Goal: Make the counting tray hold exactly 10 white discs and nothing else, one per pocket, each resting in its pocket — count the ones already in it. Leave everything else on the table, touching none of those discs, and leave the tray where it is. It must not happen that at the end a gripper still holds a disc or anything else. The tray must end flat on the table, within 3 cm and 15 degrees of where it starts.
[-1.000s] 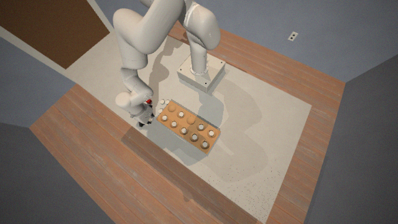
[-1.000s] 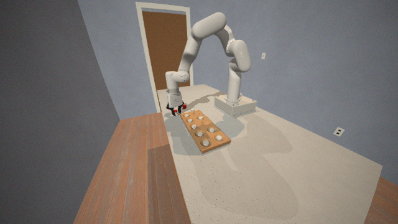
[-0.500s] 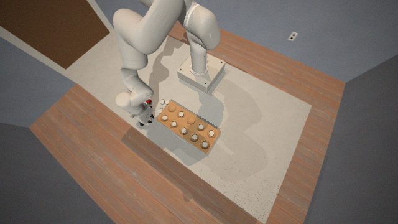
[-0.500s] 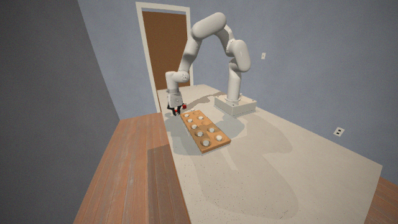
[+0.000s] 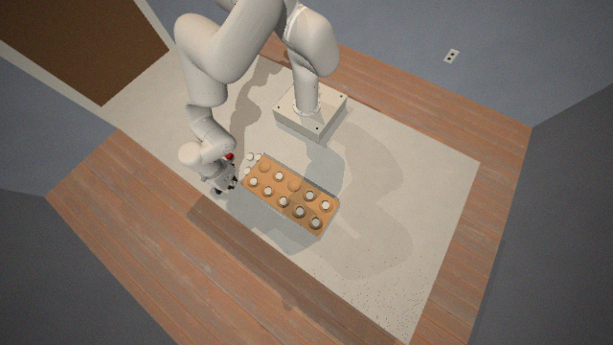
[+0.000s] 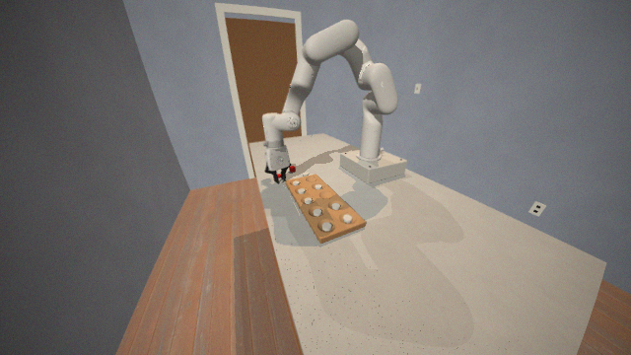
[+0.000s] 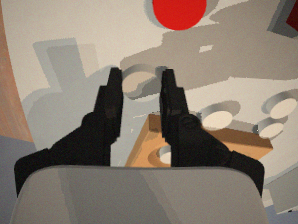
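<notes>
Top view: your pincer (image 5: 225, 184) sits left of centre, low over the surface (image 5: 383, 201), just off the upper-left end of the tray (image 5: 330, 218). The tray lies diagonally from centre toward lower right. Eight of its ten pockets each hold a white disc; the two without a disc (image 5: 264, 166) (image 5: 294, 185) are in the row nearer the arm's base (image 5: 335, 103). Loose discs (image 5: 250, 156) lie on the surface just beyond the tray's upper-left end, beside a red disc (image 5: 229, 155).

Wrist view: the two dark fingers are closed on a white disc (image 7: 139, 83) at mid-frame, gripping it by its edge. The red disc (image 7: 178, 2) lies ahead of it at upper centre, apart from the grip. A corner of the tray (image 7: 148, 144) shows below the fingers, and further loose discs (image 7: 216, 117) lie at right.

Exterior view: the pincer (image 6: 278, 174) hangs at the far end of the tray (image 6: 345, 232), centre-left of frame.
</notes>
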Robot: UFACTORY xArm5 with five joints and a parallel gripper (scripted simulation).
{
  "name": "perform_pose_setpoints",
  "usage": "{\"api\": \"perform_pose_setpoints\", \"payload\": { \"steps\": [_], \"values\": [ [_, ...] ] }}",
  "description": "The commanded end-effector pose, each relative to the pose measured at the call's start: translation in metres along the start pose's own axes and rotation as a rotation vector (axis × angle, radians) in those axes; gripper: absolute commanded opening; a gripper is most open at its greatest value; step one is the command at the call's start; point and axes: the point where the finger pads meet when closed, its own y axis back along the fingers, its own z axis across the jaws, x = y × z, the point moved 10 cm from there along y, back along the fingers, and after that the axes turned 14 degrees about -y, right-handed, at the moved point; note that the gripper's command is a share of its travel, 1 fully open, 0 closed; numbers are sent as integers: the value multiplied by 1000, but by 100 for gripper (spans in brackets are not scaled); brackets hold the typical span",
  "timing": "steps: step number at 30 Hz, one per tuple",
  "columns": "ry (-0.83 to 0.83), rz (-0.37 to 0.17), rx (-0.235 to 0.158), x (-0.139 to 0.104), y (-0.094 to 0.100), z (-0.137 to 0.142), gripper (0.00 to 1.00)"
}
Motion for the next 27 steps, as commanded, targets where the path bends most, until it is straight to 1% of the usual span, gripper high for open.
{"api": "perform_pose_setpoints", "payload": {
  "steps": [1, 9, 11, 13, 15, 17, 21, 22, 27],
  "values": [
    [0, 0, 3, 0, 1, -1, 0],
    [0, 0, 3, 0, 1, -1, 0],
    [0, 0, 3, 0, 5, -1, 0],
    [0, 0, 3, 0, 22, -2, 0],
    [0, 0, 3, 1, 47, -1, 0],
    [0, 0, 3, 1, 59, -1, 0],
    [0, 0, 3, 1, 95, -1, 0],
    [0, 0, 3, 1, 100, -1, 0],
    [0, 0, 3, 0, 101, 0, 0]
  ]
}}
